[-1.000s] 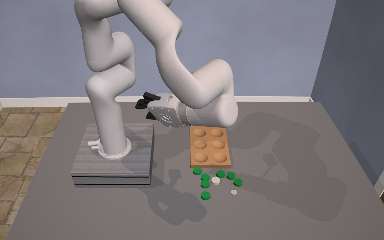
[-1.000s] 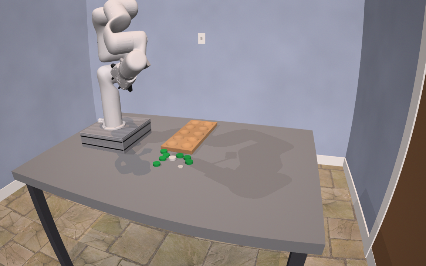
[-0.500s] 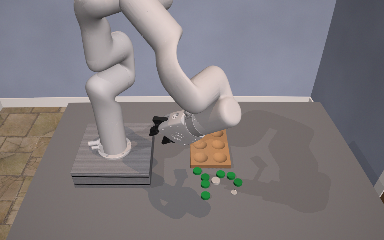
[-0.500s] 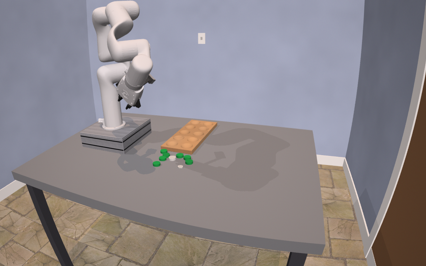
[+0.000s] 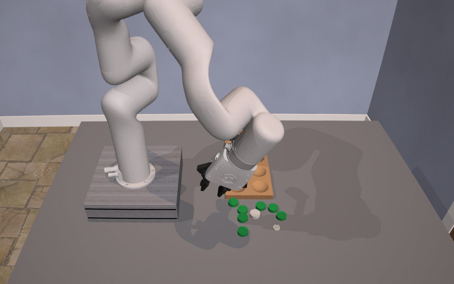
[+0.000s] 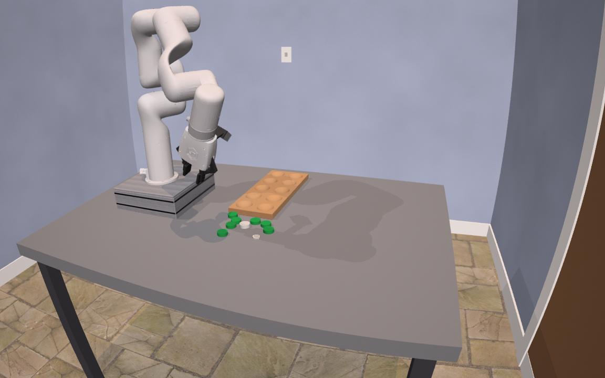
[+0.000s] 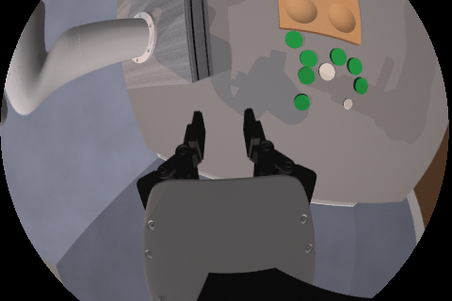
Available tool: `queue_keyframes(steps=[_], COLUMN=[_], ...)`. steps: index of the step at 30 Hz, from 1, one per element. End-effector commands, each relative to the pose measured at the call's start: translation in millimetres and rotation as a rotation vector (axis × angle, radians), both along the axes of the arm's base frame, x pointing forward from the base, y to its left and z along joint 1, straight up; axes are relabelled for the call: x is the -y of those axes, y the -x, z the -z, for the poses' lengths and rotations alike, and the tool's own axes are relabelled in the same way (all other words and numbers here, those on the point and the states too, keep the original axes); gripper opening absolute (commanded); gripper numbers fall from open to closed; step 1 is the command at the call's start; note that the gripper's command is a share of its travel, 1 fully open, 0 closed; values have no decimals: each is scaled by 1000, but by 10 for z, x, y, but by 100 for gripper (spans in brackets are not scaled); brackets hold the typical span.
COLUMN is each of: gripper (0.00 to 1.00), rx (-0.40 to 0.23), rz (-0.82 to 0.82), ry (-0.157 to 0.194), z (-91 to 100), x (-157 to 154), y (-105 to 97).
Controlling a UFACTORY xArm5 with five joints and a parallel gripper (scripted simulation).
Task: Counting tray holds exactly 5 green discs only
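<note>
The orange-brown counting tray (image 6: 268, 193) lies flat on the table, and every pocket I can see is empty. In the top view the arm hides the tray's (image 5: 257, 183) far part. Several green discs (image 5: 242, 217) lie loose on the table just in front of the tray's near end, also seen in the wrist view (image 7: 307, 75). My gripper (image 5: 210, 187) hangs above the table left of the tray's near end, by the base block. Its fingers stand partly open with nothing between them.
A larger white disc (image 5: 255, 213) sits among the green ones, close to two of them. A small white disc (image 5: 276, 227) lies a little nearer the front. The arm's grey base block (image 5: 133, 182) stands left of the tray.
</note>
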State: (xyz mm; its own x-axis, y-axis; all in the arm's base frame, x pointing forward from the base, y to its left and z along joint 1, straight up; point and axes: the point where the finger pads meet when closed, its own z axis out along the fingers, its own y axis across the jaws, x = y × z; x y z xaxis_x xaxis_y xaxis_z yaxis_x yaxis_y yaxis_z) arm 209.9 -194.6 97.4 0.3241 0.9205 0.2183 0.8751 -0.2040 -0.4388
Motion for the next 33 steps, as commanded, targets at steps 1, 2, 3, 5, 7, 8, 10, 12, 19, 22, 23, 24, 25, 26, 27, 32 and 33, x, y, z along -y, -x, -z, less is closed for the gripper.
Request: queue_keyframes(steps=[1, 2, 3, 5, 7, 8, 10, 12, 19, 22, 23, 24, 25, 26, 27, 32, 33], gripper=[47, 47, 47, 47, 47, 47, 47, 47, 47, 47, 47, 47, 47, 47, 47, 47, 47], rx=[125, 144, 163, 203, 243, 263, 303, 342, 388, 389, 389, 389, 389, 389, 389, 390, 390], rz=[-26, -30, -35, -44, -53, -57, -66, -74, -84, -84, -84, -84, -84, -84, -84, -85, -85], ry=[113, 130, 147, 180, 214, 230, 262, 294, 330, 331, 331, 331, 331, 331, 331, 331, 331], z=[276, 304, 331, 379, 419, 435, 463, 483, 496, 497, 497, 497, 497, 499, 511, 661, 751], x=[131, 148, 165, 198, 229, 243, 270, 294, 318, 318, 318, 318, 318, 318, 319, 327, 329], y=[-266, -306, -347, -431, -514, -555, -636, -715, -804, -807, -807, -807, -807, -807, -808, -813, -813])
